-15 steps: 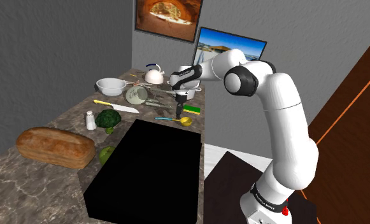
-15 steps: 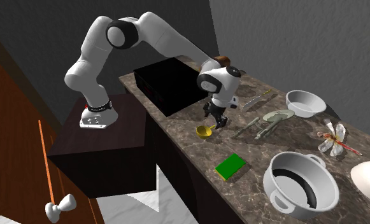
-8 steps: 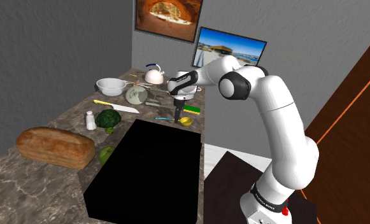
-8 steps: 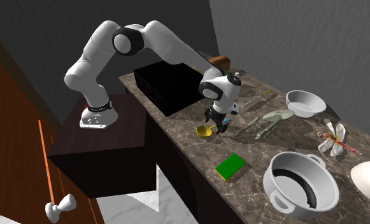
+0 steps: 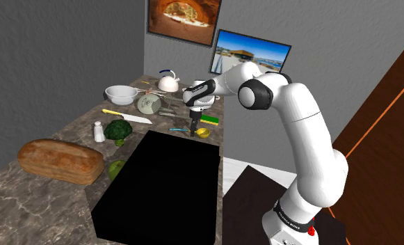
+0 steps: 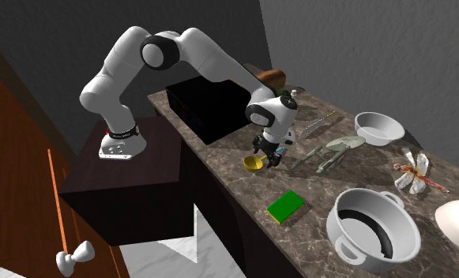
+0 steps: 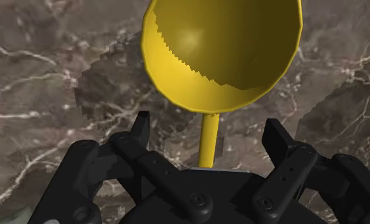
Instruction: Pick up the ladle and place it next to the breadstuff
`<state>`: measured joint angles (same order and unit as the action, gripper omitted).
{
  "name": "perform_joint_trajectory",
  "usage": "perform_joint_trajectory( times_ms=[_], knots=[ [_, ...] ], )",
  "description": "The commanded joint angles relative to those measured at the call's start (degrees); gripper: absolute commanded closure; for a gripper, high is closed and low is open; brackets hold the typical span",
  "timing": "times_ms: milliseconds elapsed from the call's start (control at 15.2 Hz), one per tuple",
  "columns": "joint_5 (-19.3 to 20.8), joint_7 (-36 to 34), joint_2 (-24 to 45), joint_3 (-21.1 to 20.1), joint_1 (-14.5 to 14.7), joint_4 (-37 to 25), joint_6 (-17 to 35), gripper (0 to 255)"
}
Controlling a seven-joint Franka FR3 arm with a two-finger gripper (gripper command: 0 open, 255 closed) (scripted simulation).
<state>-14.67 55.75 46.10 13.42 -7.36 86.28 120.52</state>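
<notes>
Two fingers stand apart, with nothing clamped. The end effector (image 5: 194,128) sits low over the worktop (image 5: 75,132), mid-frame in the shoulder view.

Ladle (image 5: 203,133): lies flat on the marbled worktop near its right-hand edge in the shoulder view, just beside a green sponge (image 5: 208,120). The bowl is yellow, and the thin handle runs off toward frame left, turning bluish. In the second exterior view the bowl (image 6: 253,163) shows at the lower left of the end effector (image 6: 269,156).

Wrist view: the bowl (image 7: 221,51) is directly ahead of the end effector (image 7: 207,130). Its thin yellow stem comes back from the bowl and passes between the fingers (image 7: 141,130), roughly centred. A gap is visible on either side of the stem, and no contact is seen. The ladle's long axis runs straight out from the end effector, so the closing line crosses the stem squarely.

Judgement: aligned for the grasp; closing should catch the stem close behind the bowl. With a heavy bowl on a thin stem, it may pivot once lifted.

Breadstuff: a brown loaf (image 5: 60,160) at the lower left of the shoulder view, well apart from the ladle. Between them lie a large black block (image 5: 158,184), a broccoli head (image 5: 117,129) and a white shaker (image 5: 98,131).

Judgement: the pick is not yet made, and the whole carry toward the lower left remains.
</notes>
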Motion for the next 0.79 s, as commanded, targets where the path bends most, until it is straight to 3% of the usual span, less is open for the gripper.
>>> perform_joint_trajectory(
  times_ms=[0, 66, 726],
  knots=[
    [0.0, 0.0, 0.0, 0.0, 0.0, 0.0, 0.0, 0],
    [0.0, 0.0, 0.0, 0.0, 0.0, 0.0, 0.0, 255],
    [0.1, -0.1, -0.5, 0.1, 0.1, 0.1, -0.4, 255]
  ],
)
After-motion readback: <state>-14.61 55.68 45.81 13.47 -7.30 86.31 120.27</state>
